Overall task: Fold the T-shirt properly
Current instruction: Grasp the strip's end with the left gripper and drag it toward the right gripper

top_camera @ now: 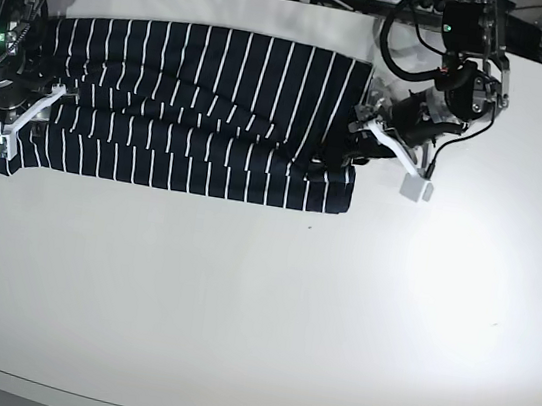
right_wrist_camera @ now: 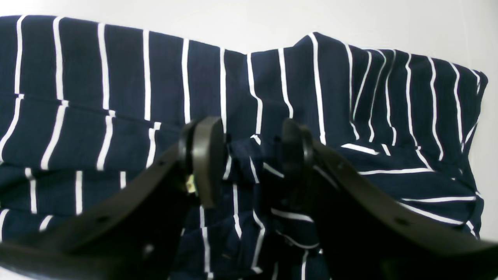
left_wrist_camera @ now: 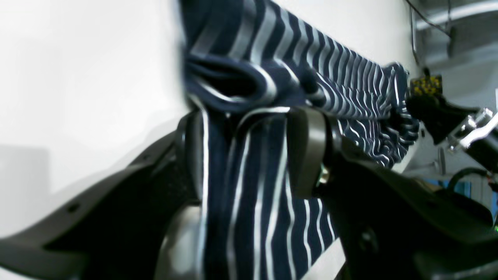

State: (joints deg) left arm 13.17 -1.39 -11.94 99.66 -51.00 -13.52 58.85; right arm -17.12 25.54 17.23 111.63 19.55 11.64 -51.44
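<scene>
The T-shirt (top_camera: 193, 111) was laid as a long folded band along the right of the white surface (top_camera: 267, 303). Its left end was between the left claw's open fingers, its right part under the open right claw (right_wrist_camera: 251, 163). A crosswise fold seemed in hand; next, both ends probably needed lifting together.

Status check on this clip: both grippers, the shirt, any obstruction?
Left gripper part open around T-shirt edge. Right gripper part open over a fold at the opposite end. Shirt folded lengthwise into a band on the table. Nothing in the way.
</scene>
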